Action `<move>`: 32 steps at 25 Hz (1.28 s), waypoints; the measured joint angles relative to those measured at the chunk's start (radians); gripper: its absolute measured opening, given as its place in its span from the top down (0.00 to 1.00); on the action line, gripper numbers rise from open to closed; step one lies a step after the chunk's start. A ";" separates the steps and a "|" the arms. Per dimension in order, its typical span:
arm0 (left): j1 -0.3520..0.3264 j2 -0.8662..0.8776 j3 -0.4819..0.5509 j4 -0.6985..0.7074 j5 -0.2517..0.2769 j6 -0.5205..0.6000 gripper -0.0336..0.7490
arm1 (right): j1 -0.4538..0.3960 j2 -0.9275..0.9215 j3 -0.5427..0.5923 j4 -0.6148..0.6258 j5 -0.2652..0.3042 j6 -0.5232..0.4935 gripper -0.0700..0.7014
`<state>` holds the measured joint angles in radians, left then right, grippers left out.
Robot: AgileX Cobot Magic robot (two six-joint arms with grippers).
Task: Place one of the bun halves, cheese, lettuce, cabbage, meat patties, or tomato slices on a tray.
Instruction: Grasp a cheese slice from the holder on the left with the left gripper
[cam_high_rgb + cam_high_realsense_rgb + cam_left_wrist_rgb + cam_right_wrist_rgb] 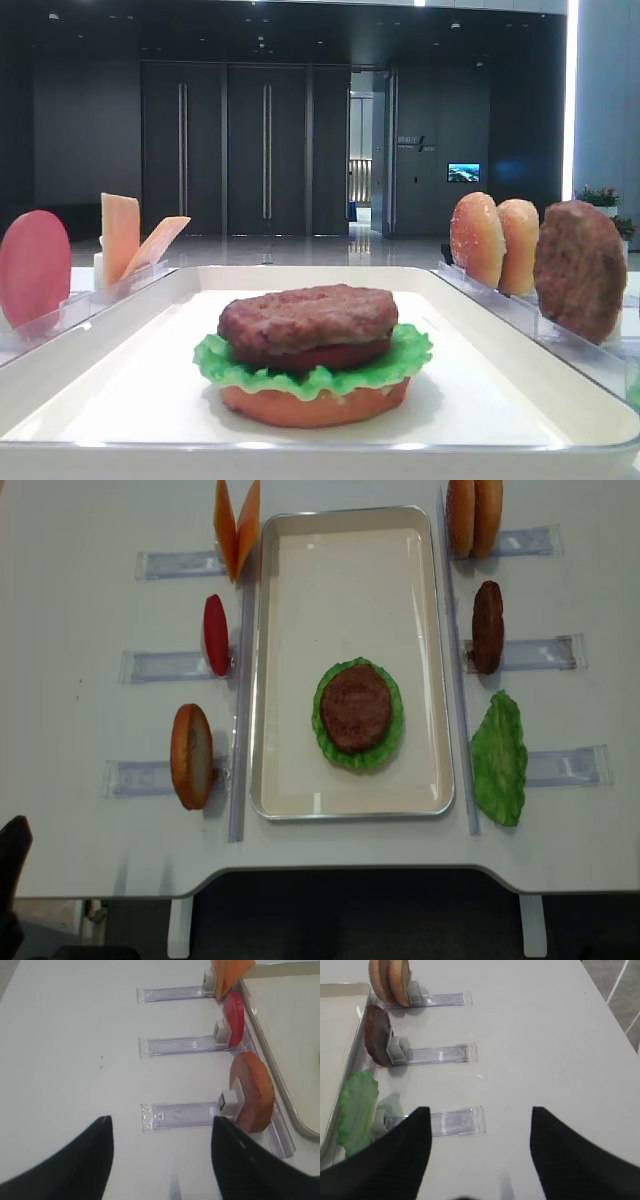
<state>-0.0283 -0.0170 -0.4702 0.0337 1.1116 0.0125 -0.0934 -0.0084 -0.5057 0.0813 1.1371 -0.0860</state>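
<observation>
Tray (270, 680) sits mid-desk (80, 600) holding a stack: bun base, lettuce (392, 742), tomato, meat patty (355, 707) on top. Clear racks (160, 665) flank it. Left side: cheese slices (236, 525), tomato slice (215, 634), bun half (190, 756). Right side: two bun halves (473, 516), a patty (487, 626), a loose lettuce leaf (499, 758). Left fingers (100, 1155) spread wide, empty, hovering over bare desk beside the rack with the bun half. Right fingers (415, 1145) likewise wide apart, empty, near the lettuce rack.
</observation>
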 joint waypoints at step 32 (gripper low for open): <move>0.000 0.093 -0.038 -0.007 0.017 -0.023 0.36 | 0.000 0.000 0.000 -0.003 0.000 0.000 0.37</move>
<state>-0.0283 0.0765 -0.5084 0.0267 1.1281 -0.0105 -0.0934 -0.0084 -0.5057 0.0779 1.1371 -0.0860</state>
